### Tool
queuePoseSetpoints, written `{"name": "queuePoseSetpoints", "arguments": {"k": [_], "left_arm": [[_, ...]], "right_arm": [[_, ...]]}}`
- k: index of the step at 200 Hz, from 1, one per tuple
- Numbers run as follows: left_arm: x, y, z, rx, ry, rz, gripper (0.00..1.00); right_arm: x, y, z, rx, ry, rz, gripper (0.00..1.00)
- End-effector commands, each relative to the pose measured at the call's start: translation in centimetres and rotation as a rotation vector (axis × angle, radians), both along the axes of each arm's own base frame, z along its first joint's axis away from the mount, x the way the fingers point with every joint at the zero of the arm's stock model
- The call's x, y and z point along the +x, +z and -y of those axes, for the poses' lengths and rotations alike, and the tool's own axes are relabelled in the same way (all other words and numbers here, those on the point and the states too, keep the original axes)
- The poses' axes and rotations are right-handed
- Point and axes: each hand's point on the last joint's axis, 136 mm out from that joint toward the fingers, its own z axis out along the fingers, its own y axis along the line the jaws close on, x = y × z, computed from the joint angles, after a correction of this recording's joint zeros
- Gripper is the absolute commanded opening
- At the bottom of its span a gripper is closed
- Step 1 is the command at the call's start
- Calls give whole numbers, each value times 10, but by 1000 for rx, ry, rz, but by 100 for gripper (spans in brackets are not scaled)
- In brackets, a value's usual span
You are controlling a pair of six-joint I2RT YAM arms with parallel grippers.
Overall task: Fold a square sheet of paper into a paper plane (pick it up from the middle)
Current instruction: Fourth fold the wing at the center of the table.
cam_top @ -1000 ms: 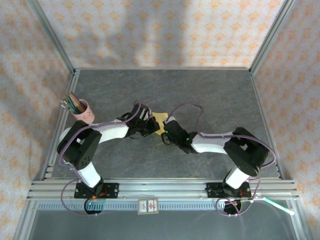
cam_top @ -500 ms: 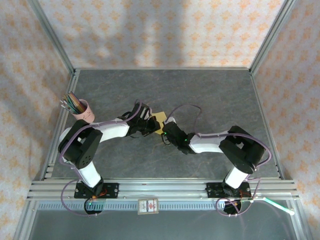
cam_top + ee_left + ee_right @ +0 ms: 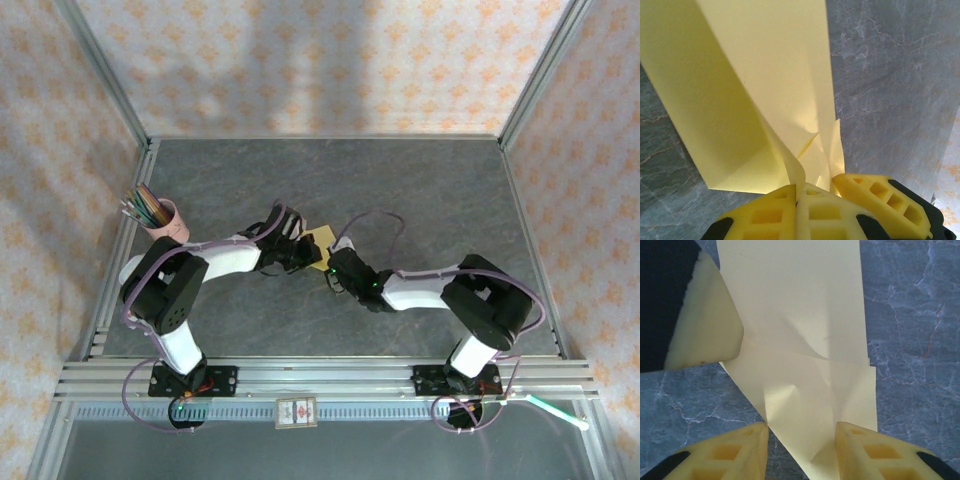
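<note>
1. Fingers (image 3: 765, 217) of our left gripper (image 3: 799, 190) are pressed together on a raised flap of the square sheet of paper (image 3: 755, 75); our right gripper (image 3: 800, 435) stands spread, the sheet lying between its tips.
2. We judge we're mid-fold, early creases in, at the middle of the table (image 3: 420, 190).
3. Next calls for flattening that flap along its crease without dragging the sheet.
4. Both arms reach inward, wrists low, meeting over the sheet.

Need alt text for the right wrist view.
A creased, folded sheet of thin yellow paper sits over the grey marbled table, its near end between the right gripper's open yellow fingers. Another pale yellow finger touches its left edge.
</note>
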Motion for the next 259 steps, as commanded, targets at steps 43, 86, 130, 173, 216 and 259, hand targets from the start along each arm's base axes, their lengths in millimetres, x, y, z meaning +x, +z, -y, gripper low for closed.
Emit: {"name": "queuePoseSetpoints", "arguments": {"k": [43, 86, 130, 173, 216, 259], "left_arm": [[3, 0, 0, -8, -60, -50, 0], [7, 2, 0, -9, -72, -55, 0], [8, 3, -2, -10, -73, -57, 0], [9, 3, -2, -5, -76, -56, 0], [10, 3, -2, -1, -81, -56, 0], [10, 2, -3, 0, -81, -59, 0]], "right_arm": [[-1, 22, -1, -10, 45, 87, 44], [-6, 23, -6, -40, 62, 107, 43], [-4, 14, -3, -60, 30, 92, 38], [-3, 5, -5, -92, 11, 94, 38], [3, 5, -3, -126, -25, 122, 37], [7, 4, -3, -136, -43, 133, 32]]}}
